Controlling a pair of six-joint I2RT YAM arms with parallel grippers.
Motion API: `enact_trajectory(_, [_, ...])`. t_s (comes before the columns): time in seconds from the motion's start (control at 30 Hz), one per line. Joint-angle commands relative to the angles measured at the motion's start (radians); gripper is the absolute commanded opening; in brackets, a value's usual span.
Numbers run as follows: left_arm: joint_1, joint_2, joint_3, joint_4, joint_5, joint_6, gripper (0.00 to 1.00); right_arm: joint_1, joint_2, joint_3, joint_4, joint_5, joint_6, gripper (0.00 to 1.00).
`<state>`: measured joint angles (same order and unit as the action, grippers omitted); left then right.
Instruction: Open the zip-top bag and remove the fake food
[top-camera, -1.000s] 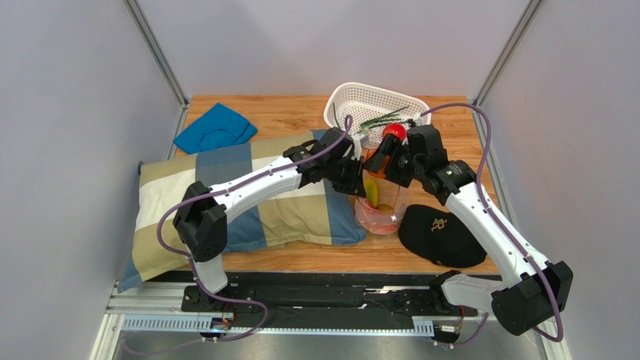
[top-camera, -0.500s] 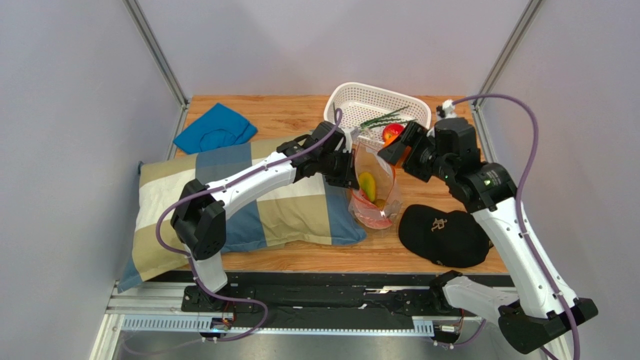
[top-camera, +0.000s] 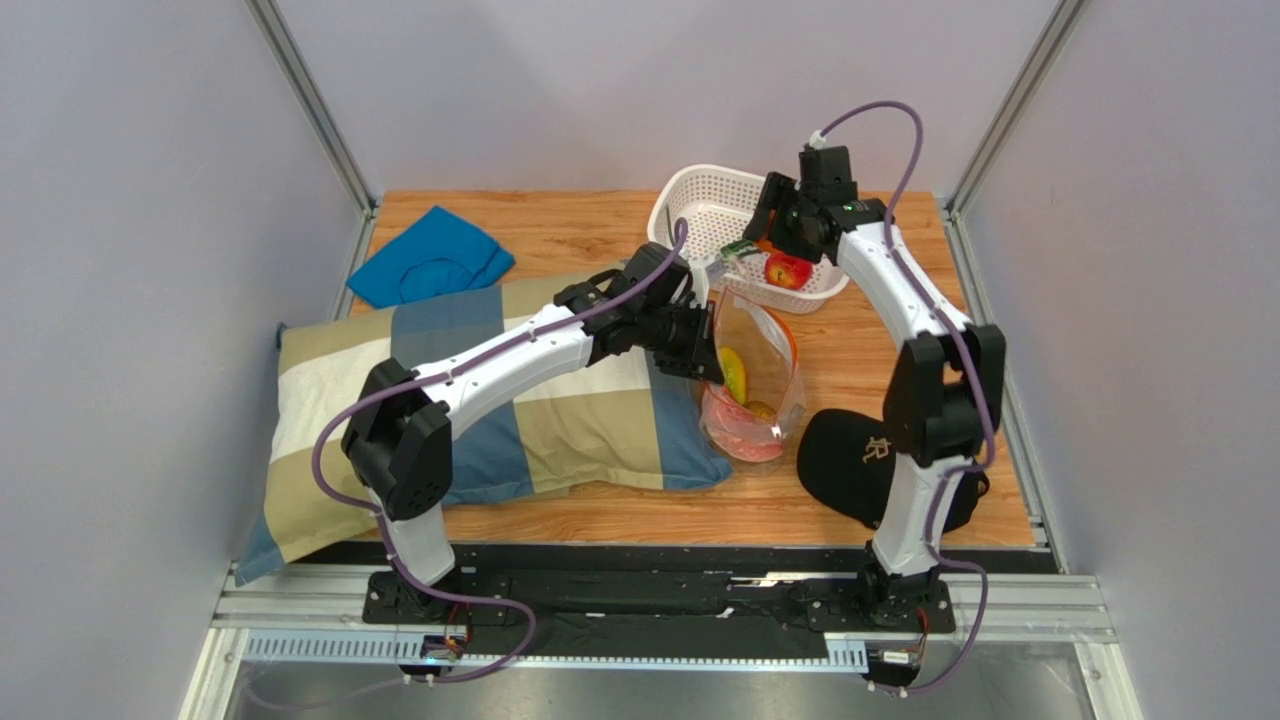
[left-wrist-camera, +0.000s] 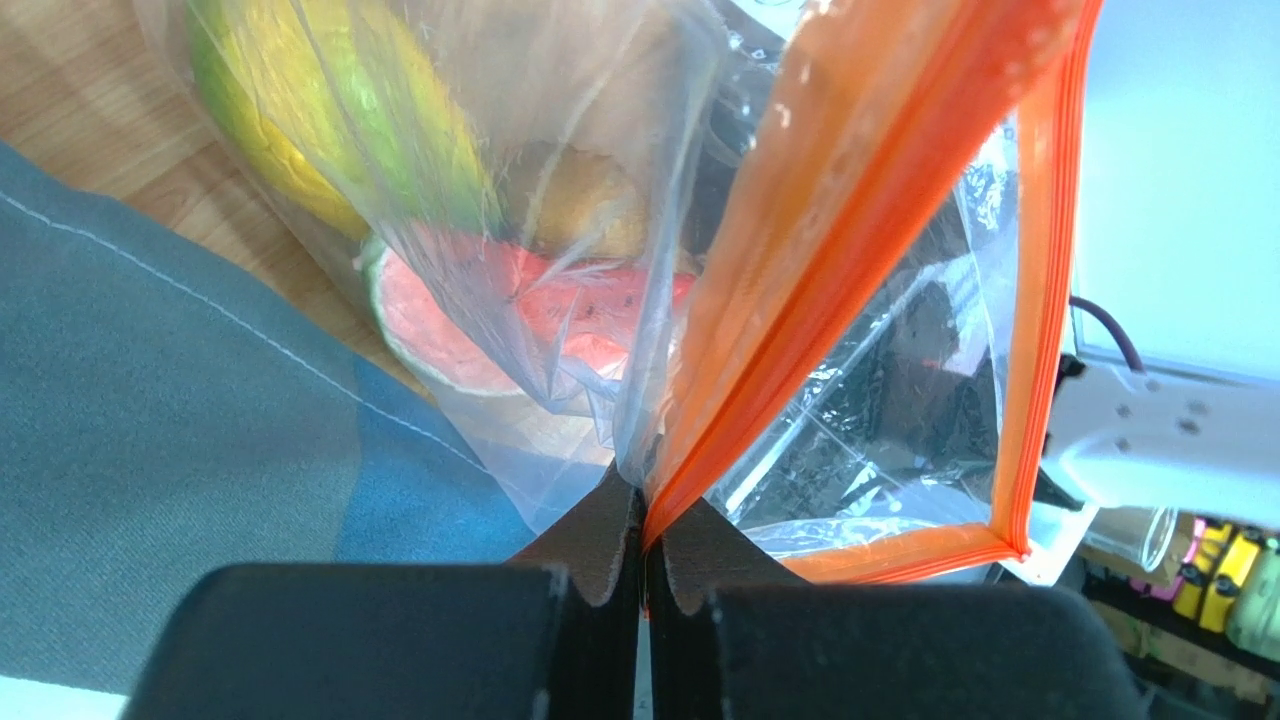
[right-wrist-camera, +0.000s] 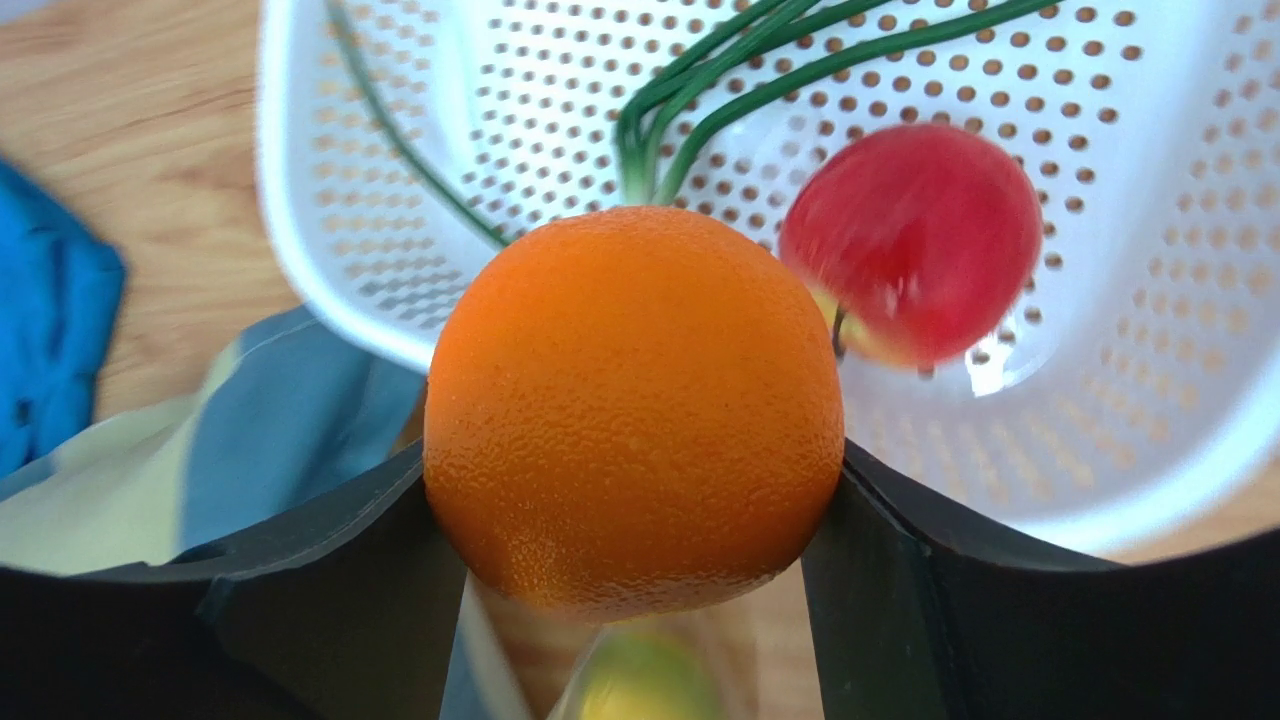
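Note:
The clear zip-top bag (top-camera: 751, 387) stands open beside the pillow, its orange zip strip (left-wrist-camera: 842, 255) spread wide. My left gripper (left-wrist-camera: 643, 518) (top-camera: 702, 342) is shut on that strip at the bag's near rim. Inside the bag lie a watermelon slice (left-wrist-camera: 489, 323) and a yellow-green piece (left-wrist-camera: 338, 128). My right gripper (right-wrist-camera: 634, 473) (top-camera: 763, 240) is shut on an orange (right-wrist-camera: 634, 405) and holds it over the near rim of the white basket (right-wrist-camera: 1142, 375). A red apple (right-wrist-camera: 912, 240) (top-camera: 786, 272) and a green stalked vegetable (right-wrist-camera: 721, 83) lie in the basket.
A plaid pillow (top-camera: 496, 390) fills the left half of the wooden table (top-camera: 601, 225), under my left arm. A blue cloth (top-camera: 431, 255) lies at the back left. A black cap (top-camera: 879, 468) sits at the front right, next to the bag.
My right arm has moved away from the bag's mouth and swung back over the basket, carrying the orange. The left gripper has kept its hold on the bag's rim.

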<state>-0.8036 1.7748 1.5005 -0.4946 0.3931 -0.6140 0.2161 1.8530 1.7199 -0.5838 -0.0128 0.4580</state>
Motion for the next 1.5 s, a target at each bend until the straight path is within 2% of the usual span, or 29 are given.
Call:
enact_trajectory(0.0, [-0.002,-0.031,0.004,0.034,0.044,0.046,0.00,-0.043,0.170,0.194,0.009,-0.105,-0.056,0.00])
enact_trajectory(0.03, [-0.002,-0.031,0.009,0.034,0.053,0.051,0.00,-0.047,0.239,0.232,-0.013,-0.102,-0.061,0.01])
enact_trajectory(0.13, [-0.002,-0.032,0.010,0.037,0.070,0.066,0.00,-0.052,0.340,0.357,-0.102,-0.104,-0.076,0.15])
enact_trajectory(0.17, [-0.002,-0.031,0.009,0.039,0.073,0.069,0.00,-0.055,0.357,0.378,-0.120,-0.105,-0.073,0.30])
enact_trajectory(0.23, [-0.002,-0.025,0.013,0.036,0.079,0.069,0.00,-0.058,0.388,0.426,-0.166,-0.099,-0.074,0.48])
enact_trajectory(0.27, [-0.002,-0.025,0.015,0.037,0.081,0.068,0.00,-0.060,0.393,0.438,-0.183,-0.089,-0.071,0.72])
enact_trajectory(0.33, [-0.002,-0.015,0.027,0.033,0.084,0.062,0.00,-0.064,0.397,0.484,-0.249,-0.082,-0.074,0.84])
enact_trajectory(0.37, [-0.002,-0.012,0.032,0.033,0.084,0.060,0.00,-0.064,0.379,0.495,-0.292,-0.082,-0.079,0.93])
enact_trajectory(0.43, [-0.002,-0.008,0.038,0.028,0.082,0.054,0.00,-0.064,0.339,0.507,-0.353,-0.067,-0.082,0.97])
enact_trajectory(0.5, [-0.002,-0.005,0.040,0.027,0.078,0.046,0.00,-0.064,0.240,0.486,-0.470,-0.065,-0.073,0.97])
enact_trajectory(0.57, [-0.002,0.008,0.047,0.025,0.078,0.037,0.00,-0.058,0.149,0.375,-0.554,-0.093,-0.071,0.96])
enact_trajectory(0.6, [-0.002,0.011,0.052,0.025,0.081,0.036,0.00,-0.054,0.030,0.327,-0.579,-0.098,-0.079,0.95])
enact_trajectory(0.63, [-0.002,0.018,0.064,0.022,0.078,0.034,0.00,-0.044,-0.033,0.202,-0.599,-0.090,-0.087,0.93])
enact_trajectory(0.7, [-0.003,0.028,0.090,0.014,0.081,0.033,0.00,-0.029,-0.259,0.077,-0.593,-0.108,-0.126,0.84])
enact_trajectory(0.73, [-0.002,0.038,0.098,0.013,0.093,0.033,0.00,-0.008,-0.343,-0.037,-0.588,-0.108,-0.131,0.75])
enact_trajectory(0.8, [-0.002,0.048,0.116,0.008,0.099,0.031,0.00,0.017,-0.472,-0.121,-0.556,-0.160,-0.151,0.69])
enact_trajectory(0.83, [-0.002,0.054,0.121,0.007,0.105,0.034,0.00,0.054,-0.585,-0.150,-0.544,-0.194,-0.148,0.59])
enact_trajectory(0.9, [-0.005,0.058,0.125,0.007,0.107,0.043,0.00,0.089,-0.664,-0.232,-0.486,-0.249,-0.130,0.50])
enact_trajectory(0.93, [-0.005,0.060,0.127,0.005,0.110,0.049,0.00,0.107,-0.701,-0.258,-0.463,-0.309,-0.121,0.42])
enact_trajectory(1.0, [-0.006,0.060,0.126,-0.007,0.107,0.060,0.00,0.118,-0.710,-0.339,-0.397,-0.381,-0.099,0.31])
enact_trajectory(1.03, [-0.005,0.058,0.129,-0.013,0.102,0.063,0.00,0.121,-0.700,-0.362,-0.381,-0.418,-0.078,0.23])
enact_trajectory(1.1, [-0.006,0.058,0.127,-0.025,0.099,0.072,0.00,0.123,-0.692,-0.426,-0.328,-0.426,-0.067,0.17])
enact_trajectory(1.37, [-0.012,0.064,0.121,-0.048,0.062,0.079,0.00,0.160,-0.563,-0.551,-0.231,-0.395,-0.090,0.16])
enact_trajectory(1.47, [-0.017,0.072,0.127,-0.055,0.052,0.086,0.00,0.167,-0.489,-0.563,-0.240,-0.291,-0.094,0.23])
